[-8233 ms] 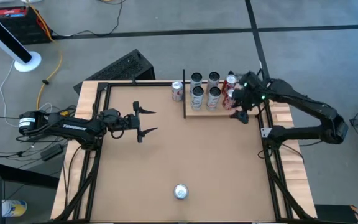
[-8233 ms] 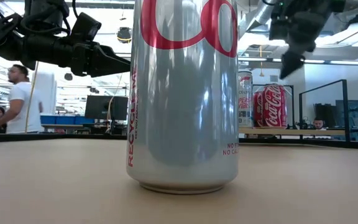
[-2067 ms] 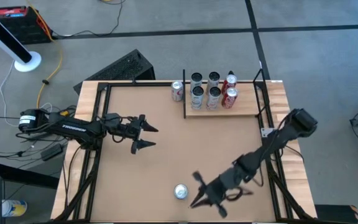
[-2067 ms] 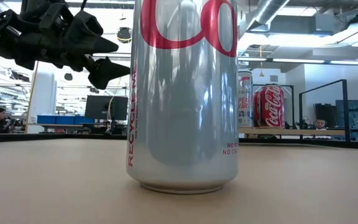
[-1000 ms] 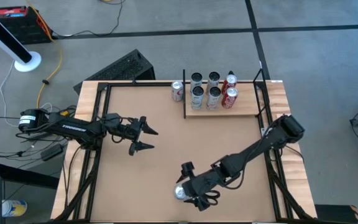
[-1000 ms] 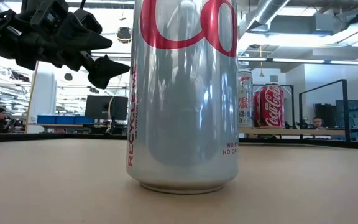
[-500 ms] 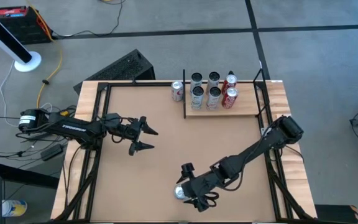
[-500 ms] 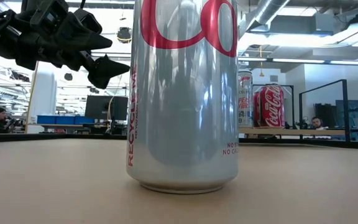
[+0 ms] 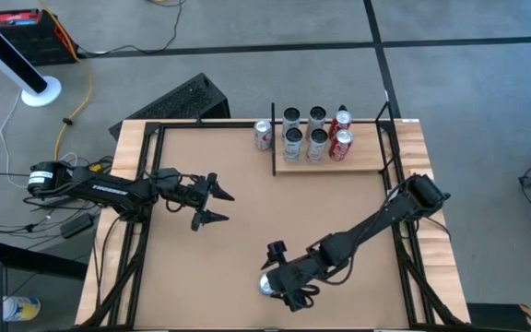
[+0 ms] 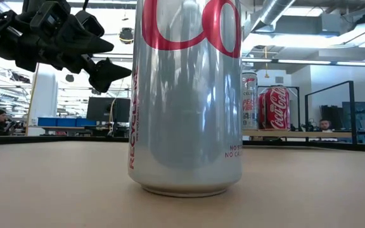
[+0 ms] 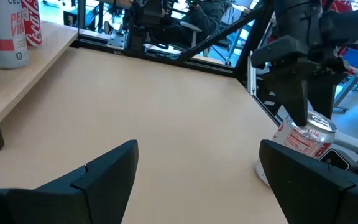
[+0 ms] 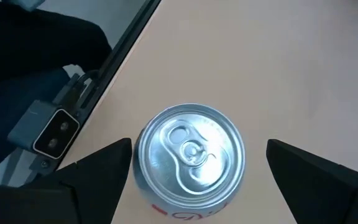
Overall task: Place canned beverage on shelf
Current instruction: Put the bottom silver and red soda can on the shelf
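We see the silver can standing upright, long axis vertical, near the table's near edge, well apart from the shelf at the far right. Our right gripper hangs directly above it with fingers spread wide, one on each side of the lid, not touching; the can lies straight below. The left gripper, also spread and empty, waits left of centre, farther from the can. We judge open tabletop leaves free room toward the shelf, where six cans already crowd its left part, a seventh just outside.
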Tool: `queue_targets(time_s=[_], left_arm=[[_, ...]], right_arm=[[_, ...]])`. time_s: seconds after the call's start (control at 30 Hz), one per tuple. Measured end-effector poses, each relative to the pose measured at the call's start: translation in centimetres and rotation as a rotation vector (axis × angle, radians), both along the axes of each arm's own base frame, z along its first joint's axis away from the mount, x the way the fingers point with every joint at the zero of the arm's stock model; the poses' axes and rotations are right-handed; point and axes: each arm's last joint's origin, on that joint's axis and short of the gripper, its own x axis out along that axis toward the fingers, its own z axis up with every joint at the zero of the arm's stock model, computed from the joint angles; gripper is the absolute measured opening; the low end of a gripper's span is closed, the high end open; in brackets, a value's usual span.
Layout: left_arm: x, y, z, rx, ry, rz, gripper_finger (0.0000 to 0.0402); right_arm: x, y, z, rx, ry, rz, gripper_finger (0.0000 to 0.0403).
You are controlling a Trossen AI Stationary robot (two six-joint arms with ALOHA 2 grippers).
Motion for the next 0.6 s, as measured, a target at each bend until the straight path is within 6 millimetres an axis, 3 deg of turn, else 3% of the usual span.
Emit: queue_targets(time_s=[0.2,0.6], left_arm=[[0.00,0.00,0.00,0.000,0.000,0.000,0.0320],[0.00,0.00,0.00,0.001,-0.001,0.000,0.0320]], right_arm=[[0.00,-0.04,-0.02,-0.002,0.002,0.000,0.0381],[-0.03,0.05,0.06,0.007,0.001,0.007,0.0269]])
